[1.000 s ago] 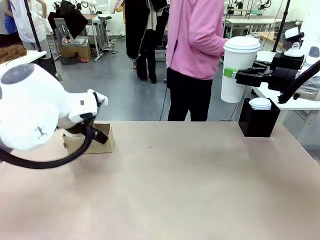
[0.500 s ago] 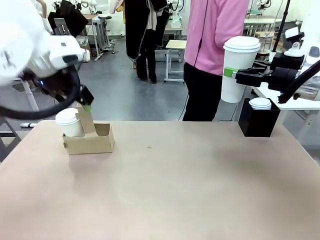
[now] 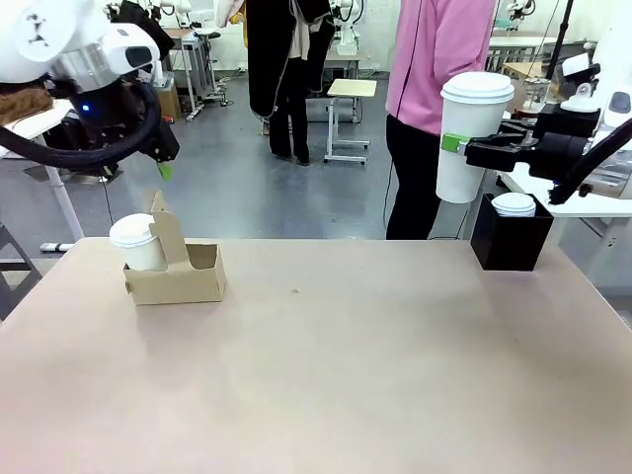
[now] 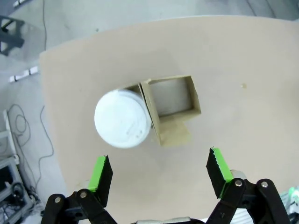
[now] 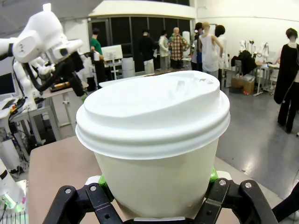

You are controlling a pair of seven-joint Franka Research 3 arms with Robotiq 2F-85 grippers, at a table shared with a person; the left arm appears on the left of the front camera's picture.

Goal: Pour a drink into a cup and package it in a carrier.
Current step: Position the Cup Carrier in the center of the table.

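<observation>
A brown cardboard carrier (image 3: 176, 275) sits at the table's left side, its left slot holding a lidded white cup (image 3: 137, 243); the right slot is bare. From above, the carrier (image 4: 170, 109) and that cup (image 4: 122, 119) lie below my open left gripper (image 4: 159, 175), which hangs high over them (image 3: 161, 163). My right gripper (image 3: 456, 144) is shut on a second lidded white cup (image 3: 473, 134), held upright in the air at the far right. This cup (image 5: 154, 144) sits between the right gripper's fingers (image 5: 210, 175). The drink jug is out of view.
A black box (image 3: 511, 237) with a white lid (image 3: 513, 204) on top stands at the table's far right, under the held cup. A person in pink (image 3: 434, 89) stands beyond the far edge. Bare tabletop (image 3: 346, 365) spreads across the middle and front.
My left arm has risen from the carrier and pulled back to the upper left, leaving the lidded cup in the left slot. The person stepped right. The right arm holds still.
</observation>
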